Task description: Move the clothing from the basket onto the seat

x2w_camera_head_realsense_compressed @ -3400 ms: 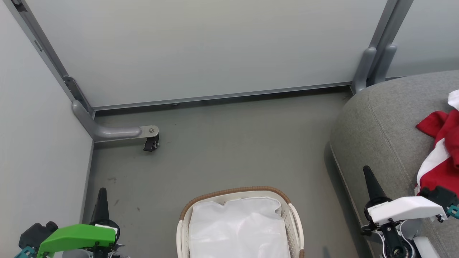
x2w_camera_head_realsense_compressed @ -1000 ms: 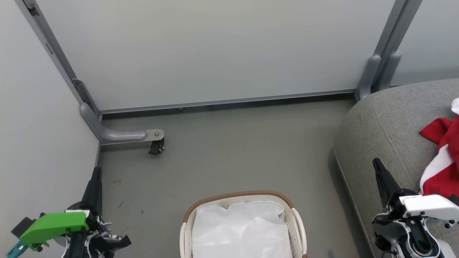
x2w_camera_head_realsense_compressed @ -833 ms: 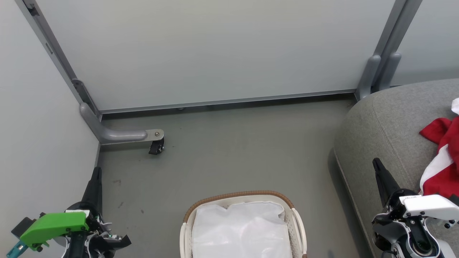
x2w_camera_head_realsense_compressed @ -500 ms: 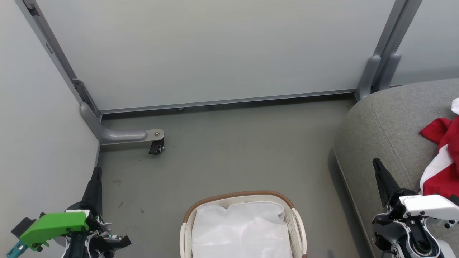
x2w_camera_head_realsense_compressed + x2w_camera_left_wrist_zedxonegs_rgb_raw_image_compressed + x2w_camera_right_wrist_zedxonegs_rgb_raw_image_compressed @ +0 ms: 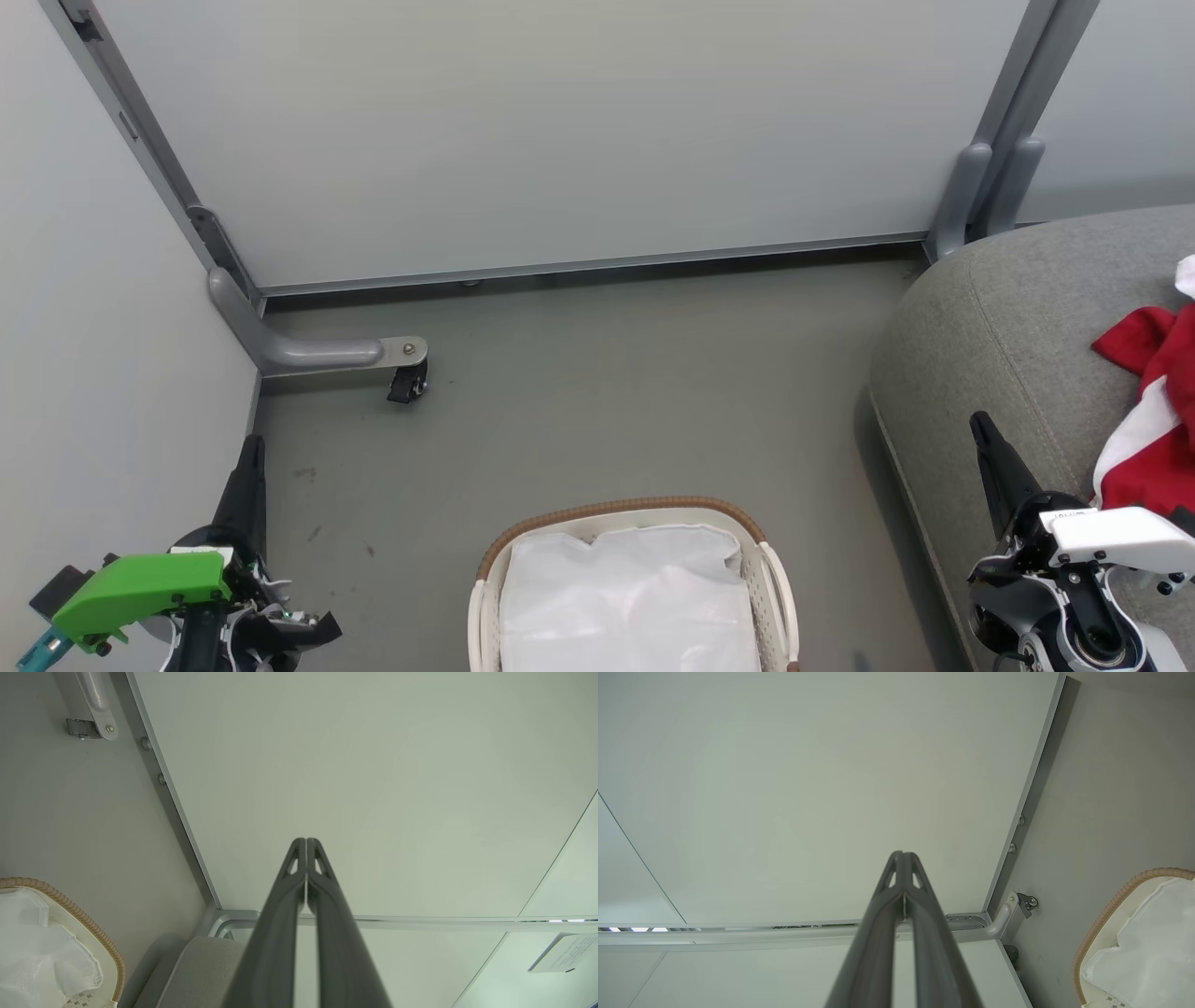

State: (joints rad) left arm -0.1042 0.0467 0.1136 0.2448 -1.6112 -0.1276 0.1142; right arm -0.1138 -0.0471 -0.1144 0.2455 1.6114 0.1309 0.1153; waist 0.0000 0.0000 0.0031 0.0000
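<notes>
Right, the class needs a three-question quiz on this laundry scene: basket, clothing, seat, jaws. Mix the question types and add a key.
1. True or false: the clothing lies on the seat.
2. What shows inside the basket? A) red garments B) a white liner C) a shoe
3. Fill in: the left jaws and the right jaws are both ____.
Key: 1 true; 2 B; 3 shut.
</notes>
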